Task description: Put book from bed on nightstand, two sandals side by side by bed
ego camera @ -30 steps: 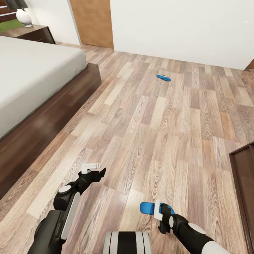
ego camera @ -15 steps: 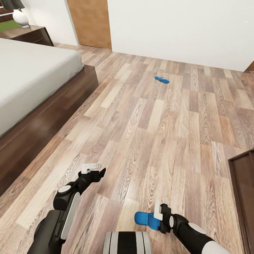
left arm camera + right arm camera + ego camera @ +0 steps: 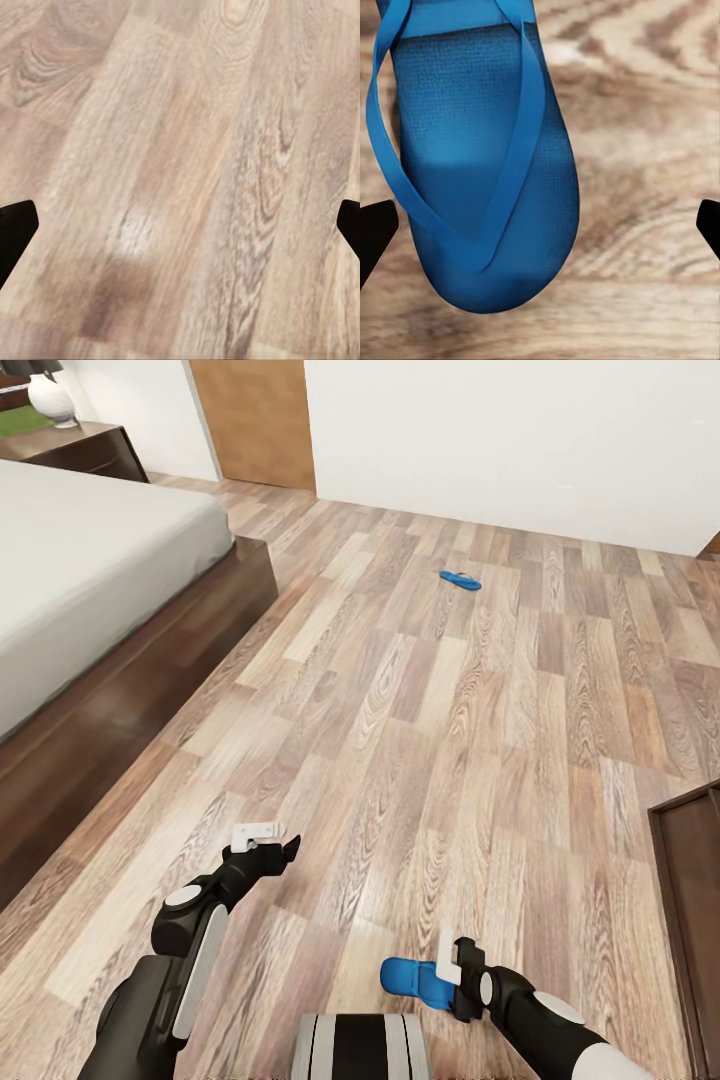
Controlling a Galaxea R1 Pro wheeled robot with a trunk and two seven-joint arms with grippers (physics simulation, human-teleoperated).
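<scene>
Swung slightly since 1 s ago, bed (image 3: 90,560) sliding leftward. Right gripper (image 3: 447,972) spread wide, 1 blue sandal (image 3: 410,978) just ahead, not gripped; second sandal (image 3: 460,580) far ahead. Likely light, flexible; best pinched at sole edge. Left gripper (image 3: 262,839) wide, empty.

Left arm (image 3: 175,960): black links, white side panel, grey round joint cap. Right arm (image 3: 545,1025): black forearm, white shell. Trunk top (image 3: 360,1048): grey, black-banded.

One blue sandal (image 3: 415,981) is lying on the plank floor (image 3: 420,740); the other sandal (image 3: 460,580) is lying well apart, to the right of the bed (image 3: 90,560).
</scene>
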